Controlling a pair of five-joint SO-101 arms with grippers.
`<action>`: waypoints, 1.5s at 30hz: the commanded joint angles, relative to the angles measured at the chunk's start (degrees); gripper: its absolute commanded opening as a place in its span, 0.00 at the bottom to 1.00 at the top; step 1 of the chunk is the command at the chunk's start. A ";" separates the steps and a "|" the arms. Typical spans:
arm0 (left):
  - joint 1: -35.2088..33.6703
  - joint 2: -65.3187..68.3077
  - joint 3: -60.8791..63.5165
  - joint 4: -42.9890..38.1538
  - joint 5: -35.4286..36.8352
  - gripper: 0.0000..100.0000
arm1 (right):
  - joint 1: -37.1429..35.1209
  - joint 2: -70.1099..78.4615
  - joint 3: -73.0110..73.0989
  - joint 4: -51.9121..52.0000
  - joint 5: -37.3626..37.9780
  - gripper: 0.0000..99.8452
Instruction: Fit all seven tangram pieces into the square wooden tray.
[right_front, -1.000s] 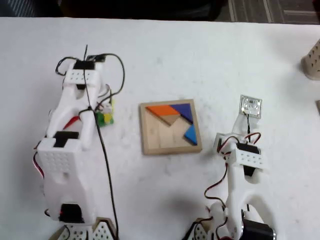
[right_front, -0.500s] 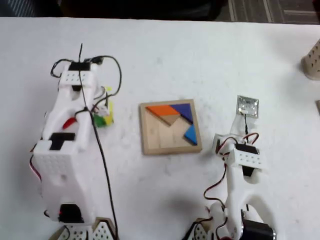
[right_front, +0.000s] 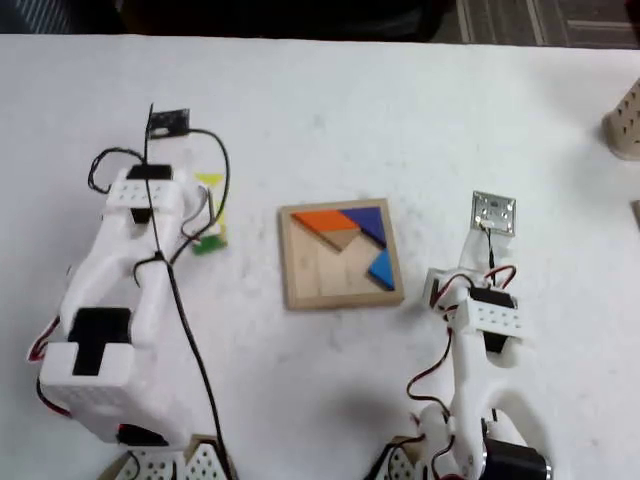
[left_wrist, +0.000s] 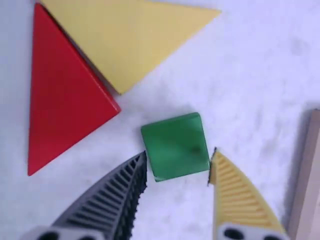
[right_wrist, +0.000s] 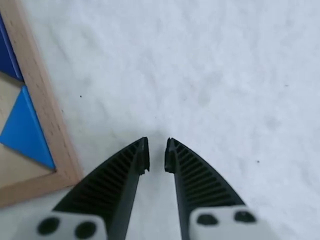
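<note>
my left gripper (left_wrist: 177, 162) is spread just wide enough to bracket the green square (left_wrist: 175, 145), which lies flat on the worktop (right_front: 400, 120), likely lined up for a pinch. wooden tray (right_front: 292, 290) is nearby and part filled. right gripper (right_wrist: 156, 150) is nearly closed and empty beside the tray.

From above, the left arm (right_front: 130, 260) is covering the red wooden triangle (left_wrist: 65, 95) and leaving only slivers of the green wooden square (right_front: 208, 243) and the yellow wooden triangle (right_front: 210, 183) showing. Both wrist views' edges are cropping the square wooden tray (left_wrist: 306, 185). One is keeping a strip of rim, the other a corner holding a clipped light blue wooden triangle (right_wrist: 22, 132).
</note>
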 joint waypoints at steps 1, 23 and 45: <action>-0.22 -3.38 -0.26 -1.67 1.05 0.34 | -0.48 -1.98 -0.26 -1.19 0.62 0.06; -3.56 14.20 -14.59 10.02 16.09 0.35 | -0.40 -1.98 -0.26 -1.19 0.62 0.06; -0.57 14.11 -16.88 14.86 7.65 0.11 | -0.31 -1.89 -0.26 -1.19 0.62 0.06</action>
